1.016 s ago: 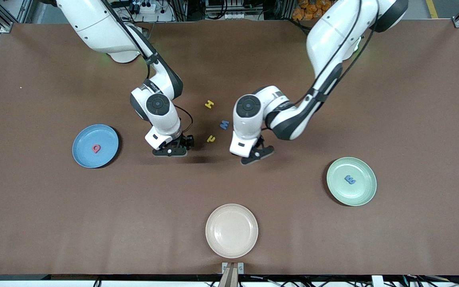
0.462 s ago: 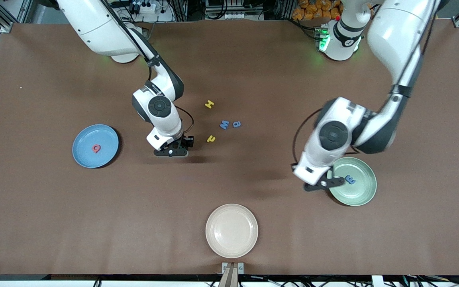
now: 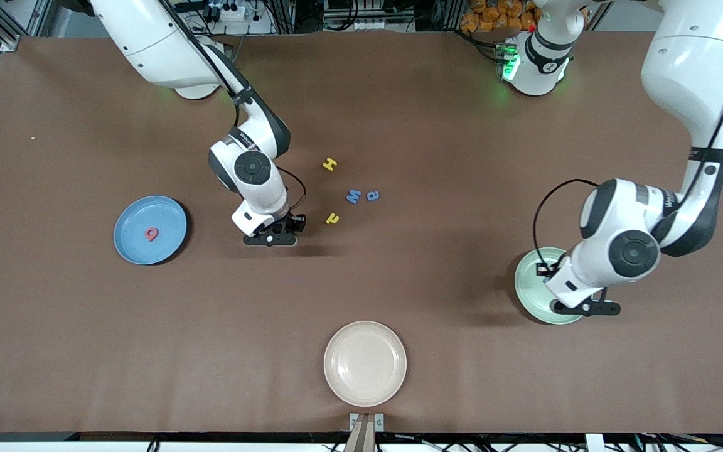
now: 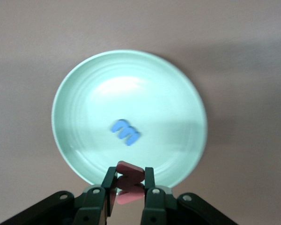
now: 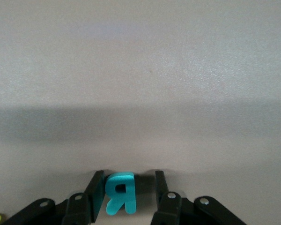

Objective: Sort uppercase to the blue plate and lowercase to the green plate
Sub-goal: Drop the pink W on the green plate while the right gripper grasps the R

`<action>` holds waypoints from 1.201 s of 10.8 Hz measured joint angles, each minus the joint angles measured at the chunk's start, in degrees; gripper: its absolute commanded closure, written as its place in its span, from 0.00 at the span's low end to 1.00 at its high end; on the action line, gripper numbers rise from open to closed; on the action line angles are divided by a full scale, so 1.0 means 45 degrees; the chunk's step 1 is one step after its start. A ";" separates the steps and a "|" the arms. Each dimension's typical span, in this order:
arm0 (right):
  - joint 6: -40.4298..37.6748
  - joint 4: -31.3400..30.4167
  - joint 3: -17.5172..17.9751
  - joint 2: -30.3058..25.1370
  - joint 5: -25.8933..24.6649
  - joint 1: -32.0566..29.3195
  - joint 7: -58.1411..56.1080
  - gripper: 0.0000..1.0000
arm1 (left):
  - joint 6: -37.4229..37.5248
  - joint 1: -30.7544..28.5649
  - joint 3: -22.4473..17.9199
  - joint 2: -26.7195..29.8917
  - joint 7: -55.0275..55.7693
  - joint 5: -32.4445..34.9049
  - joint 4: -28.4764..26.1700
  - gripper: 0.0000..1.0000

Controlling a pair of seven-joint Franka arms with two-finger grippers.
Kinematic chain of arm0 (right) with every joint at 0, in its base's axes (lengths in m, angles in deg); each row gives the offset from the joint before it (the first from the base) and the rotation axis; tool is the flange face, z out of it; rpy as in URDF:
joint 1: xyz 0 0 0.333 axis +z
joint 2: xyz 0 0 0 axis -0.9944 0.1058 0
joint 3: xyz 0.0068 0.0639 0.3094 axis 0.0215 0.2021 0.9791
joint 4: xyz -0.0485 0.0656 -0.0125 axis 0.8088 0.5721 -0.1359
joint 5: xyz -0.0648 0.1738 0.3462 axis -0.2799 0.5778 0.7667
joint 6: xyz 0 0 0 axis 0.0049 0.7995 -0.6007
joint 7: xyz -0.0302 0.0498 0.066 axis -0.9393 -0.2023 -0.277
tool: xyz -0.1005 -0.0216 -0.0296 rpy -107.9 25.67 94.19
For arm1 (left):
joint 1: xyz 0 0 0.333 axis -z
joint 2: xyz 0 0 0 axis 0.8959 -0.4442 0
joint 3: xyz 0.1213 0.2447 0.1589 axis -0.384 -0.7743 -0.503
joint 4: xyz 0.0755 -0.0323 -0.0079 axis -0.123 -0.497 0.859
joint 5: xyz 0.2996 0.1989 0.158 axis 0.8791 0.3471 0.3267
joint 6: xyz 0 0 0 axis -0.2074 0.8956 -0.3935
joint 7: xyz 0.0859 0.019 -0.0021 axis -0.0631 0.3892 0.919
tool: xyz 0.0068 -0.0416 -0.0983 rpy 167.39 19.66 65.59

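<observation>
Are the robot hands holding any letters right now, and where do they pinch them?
Left gripper, over the green plate, pinches the red w by its two edges. Right gripper has the teal R between its fingers; a firm hold cannot be told.

Glossy green plate (image 4: 75,84) (smooth), matt brown table cloth (image 3: 462,157).

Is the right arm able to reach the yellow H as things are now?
Probably not at once. The right claw is low at the table with the teal R between its fingers, so it is occupied. The yellow H lies uncovered on the table beside that arm, with nothing in the way.
</observation>
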State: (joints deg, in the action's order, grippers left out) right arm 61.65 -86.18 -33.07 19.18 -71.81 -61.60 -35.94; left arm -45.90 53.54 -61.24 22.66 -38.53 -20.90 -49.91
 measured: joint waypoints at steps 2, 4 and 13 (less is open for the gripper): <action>0.0000 0.0006 0.0059 0.0002 0.0000 0.0000 0.0004 0.70 | -0.0082 -0.0113 0.0012 -0.0464 -0.0031 0.0000 -0.0006 0.19; 0.0001 0.0009 0.0110 0.0002 0.0000 0.0000 0.0013 0.75 | -0.0221 -0.0089 0.0062 -0.0760 -0.0030 0.0000 -0.0006 0.00; -0.2214 0.1302 0.0273 -0.0004 0.0013 -0.0040 -0.0003 0.79 | -0.0184 0.0225 0.0887 0.0604 0.0690 -0.0009 0.0357 0.00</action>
State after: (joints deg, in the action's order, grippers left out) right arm 51.69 -80.32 -31.84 19.17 -71.75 -61.79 -35.96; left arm -46.73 54.55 -57.25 25.38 -35.43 -20.94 -48.30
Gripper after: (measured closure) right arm 0.714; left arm 0.000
